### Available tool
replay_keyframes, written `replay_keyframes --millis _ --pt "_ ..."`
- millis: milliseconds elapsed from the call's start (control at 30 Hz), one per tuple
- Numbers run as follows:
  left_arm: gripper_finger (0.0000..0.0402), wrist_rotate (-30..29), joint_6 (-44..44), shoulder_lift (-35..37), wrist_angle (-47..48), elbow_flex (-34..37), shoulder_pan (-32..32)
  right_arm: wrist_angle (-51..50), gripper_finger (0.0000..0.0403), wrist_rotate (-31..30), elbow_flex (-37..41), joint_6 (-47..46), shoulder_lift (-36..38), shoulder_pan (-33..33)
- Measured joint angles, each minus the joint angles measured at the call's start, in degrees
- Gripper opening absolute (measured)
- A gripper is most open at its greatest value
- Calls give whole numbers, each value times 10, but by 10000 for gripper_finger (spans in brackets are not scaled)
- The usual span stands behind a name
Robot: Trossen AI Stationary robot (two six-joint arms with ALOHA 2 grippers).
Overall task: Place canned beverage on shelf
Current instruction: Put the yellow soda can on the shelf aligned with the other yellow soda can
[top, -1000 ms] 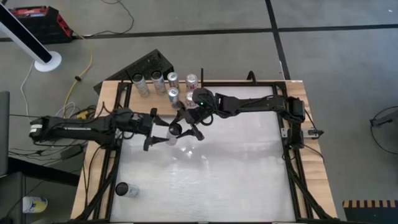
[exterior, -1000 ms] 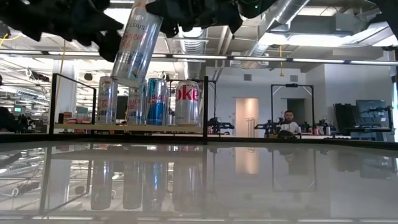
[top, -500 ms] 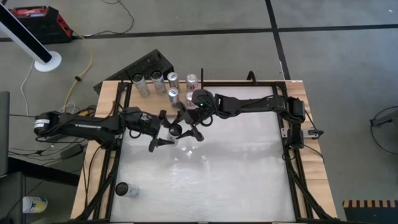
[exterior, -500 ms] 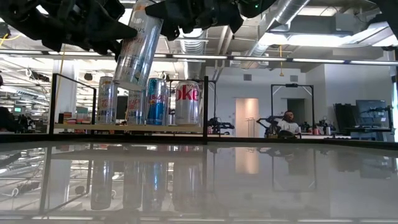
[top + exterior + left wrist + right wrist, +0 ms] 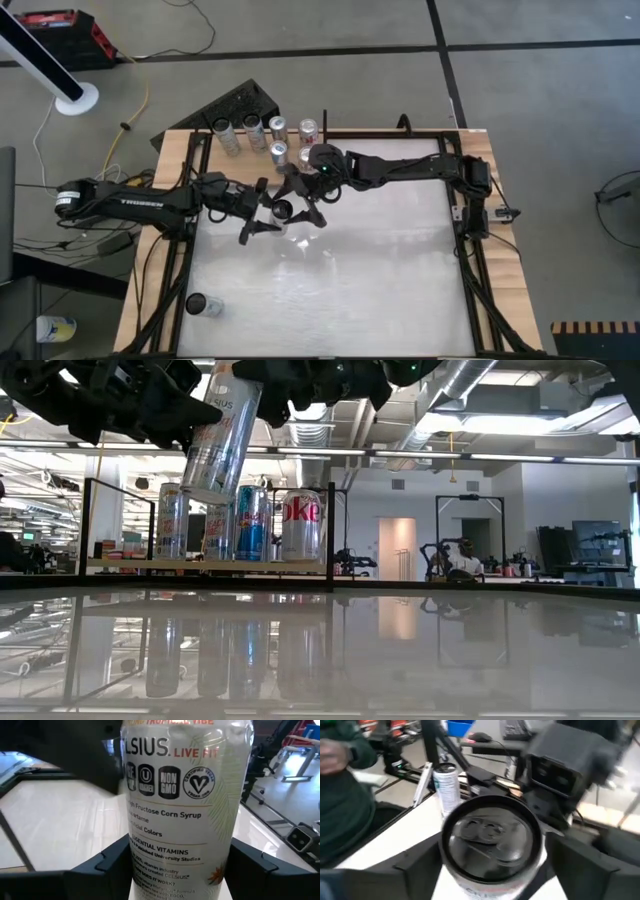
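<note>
A tall white Celsius can (image 5: 283, 210) hangs tilted above the table's far left part; it also shows in the low view (image 5: 215, 435). My right gripper (image 5: 300, 198) is opening around it. My left gripper (image 5: 258, 210) is closed on the can, one finger on either side of its printed side (image 5: 185, 820). The pale wood shelf (image 5: 120, 563) with its thin black upright (image 5: 330, 530) stands at the far left edge and carries several upright cans (image 5: 250, 520). My right gripper is letting go of the can's upper part, just below the top rim (image 5: 470, 880), loose between its two fingers (image 5: 420, 865). The fingers come slanting down from the table's far right. The can is lifted clear of the table, tilted, its bottom end (image 5: 205, 488) hanging lowest.
Another can (image 5: 205, 305) stands near the table's near left corner. A black rack (image 5: 235, 105) lies beyond the shelf. A person in a green sleeve (image 5: 340, 795) is near the table's left side, and another person (image 5: 460, 555) sits far behind.
My left gripper has closed on the held can, its fingers on either side of it. The can has stayed lifted and tilted, passing from my right gripper to my left.
</note>
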State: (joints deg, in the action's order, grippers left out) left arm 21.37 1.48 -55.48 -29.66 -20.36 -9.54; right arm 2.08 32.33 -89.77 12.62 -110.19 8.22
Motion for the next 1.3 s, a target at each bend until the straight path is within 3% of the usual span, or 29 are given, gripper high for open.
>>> replay_keyframes --millis 100,333,633,767,1000,1100,1300 --pt "225 -18 -1 -1 -1 0 0 -49 388 -34 0 -26 20 5" --pt "225 -15 -5 9 -4 0 1 -189 359 -116 -1 -24 80 6" --pt "225 -52 -16 47 7 0 -12 -364 357 -156 12 -61 118 5" --pt "225 -89 -14 75 20 0 -24 -292 358 -171 80 -80 118 1" --pt "225 -162 -12 100 21 0 -33 54 358 -314 233 -103 104 -26" --pt "225 -163 -11 103 19 0 -37 179 358 -319 270 -103 106 -35" --pt "225 -158 -1 103 10 0 -41 292 358 -323 295 -101 102 -44"
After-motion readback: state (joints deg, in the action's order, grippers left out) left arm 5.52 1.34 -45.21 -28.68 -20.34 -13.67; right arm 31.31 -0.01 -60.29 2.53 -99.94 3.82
